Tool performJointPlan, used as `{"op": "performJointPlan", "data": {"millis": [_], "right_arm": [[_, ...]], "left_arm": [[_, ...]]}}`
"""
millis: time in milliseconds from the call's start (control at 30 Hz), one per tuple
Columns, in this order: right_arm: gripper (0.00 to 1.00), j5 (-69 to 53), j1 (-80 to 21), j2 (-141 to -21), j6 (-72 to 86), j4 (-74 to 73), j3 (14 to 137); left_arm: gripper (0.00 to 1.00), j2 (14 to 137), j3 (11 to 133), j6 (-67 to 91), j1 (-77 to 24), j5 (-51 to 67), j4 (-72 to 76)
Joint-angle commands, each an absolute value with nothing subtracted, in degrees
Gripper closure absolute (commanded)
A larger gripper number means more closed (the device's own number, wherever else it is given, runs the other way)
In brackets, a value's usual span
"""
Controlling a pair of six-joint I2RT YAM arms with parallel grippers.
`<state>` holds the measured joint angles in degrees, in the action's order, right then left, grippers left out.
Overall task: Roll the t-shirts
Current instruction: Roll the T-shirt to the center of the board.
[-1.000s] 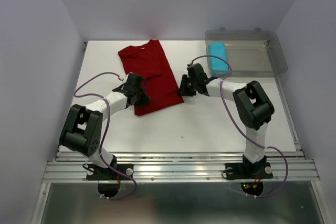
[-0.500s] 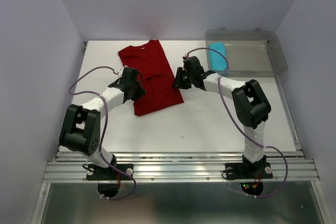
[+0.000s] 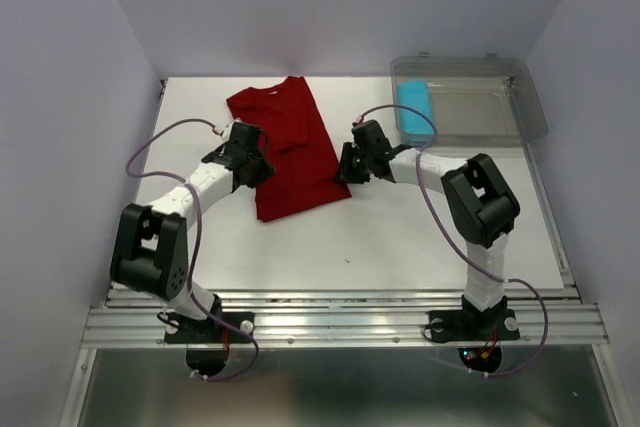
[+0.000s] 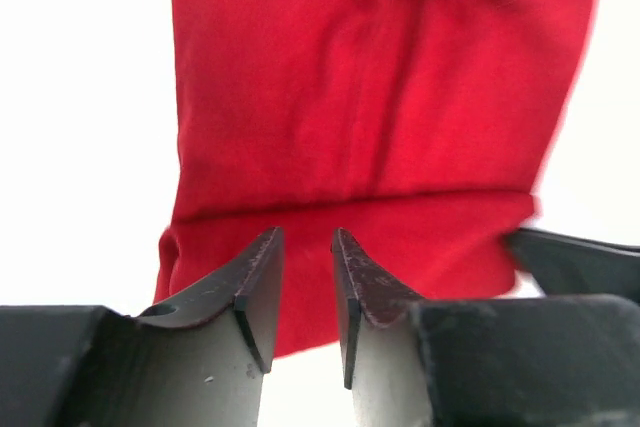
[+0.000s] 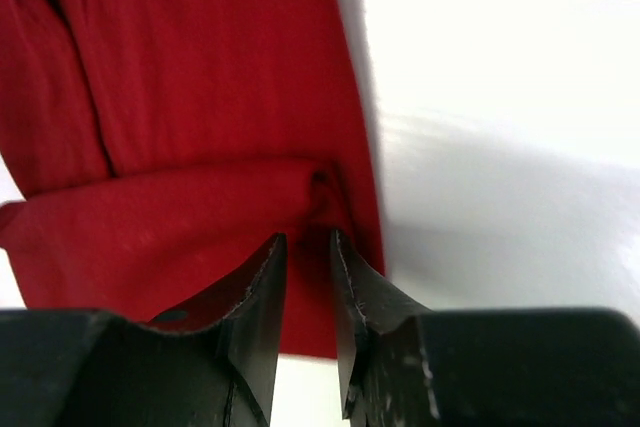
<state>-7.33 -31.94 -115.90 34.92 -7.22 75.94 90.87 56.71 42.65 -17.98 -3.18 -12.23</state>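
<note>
Red t-shirt (image 3: 293, 152) lies flat, long axis near-far, collar far.

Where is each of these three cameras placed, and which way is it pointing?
Top view: above and behind the arms, looking down at the table; both arms show.
Left wrist: on the left arm, facing the red shirt; left end effector shows.
Right wrist: likewise; right end effector shows.
All three share the red shirt.

Materials and finishes
Dark red cloth t-shirt (image 3: 291, 152): soft, matt, creased. Cyan-blue rolled cloth shirt (image 3: 414, 107): matt. Clear plastic bin (image 3: 520, 107): glossy, see-through. White surface (image 3: 400, 232): smooth, matt. Black claw fingers (image 4: 262, 282): matt, scuffed edges.
</note>
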Motion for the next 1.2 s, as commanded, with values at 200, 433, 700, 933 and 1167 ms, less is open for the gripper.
{"op": "performJointPlan", "data": {"millis": [200, 433, 700, 933, 1167], "right_arm": [[0.62, -1.23, -32.34, -97.92, 34.54, -9.23, 64.78], [0.32, -9.92, -32.34, -96.86, 41.11, -3.96, 57.49], [0.37, -13.1, -30.5, -97.91, 49.39, 9.39, 49.92], [0.44, -12.75, -29.97, -102.04, 51.24, 12.3, 50.1], [0.56, -12.04, -29.97, -104.59, 51.15, 12.39, 51.85]], "left_arm": [[0.47, 70.76, 47.92, 44.82, -17.93, -4.75, -17.5], [0.41, 65.57, 34.55, 50.8, -17.93, 3.42, -10.03], [0.5, 68.02, 30.85, 52.12, -17.93, 0.97, -6.24], [0.52, 70.58, 28.83, 52.91, -17.93, 1.49, -2.9], [0.57, 72.07, 28.48, 53.44, -17.93, 0.88, -1.93]]}}
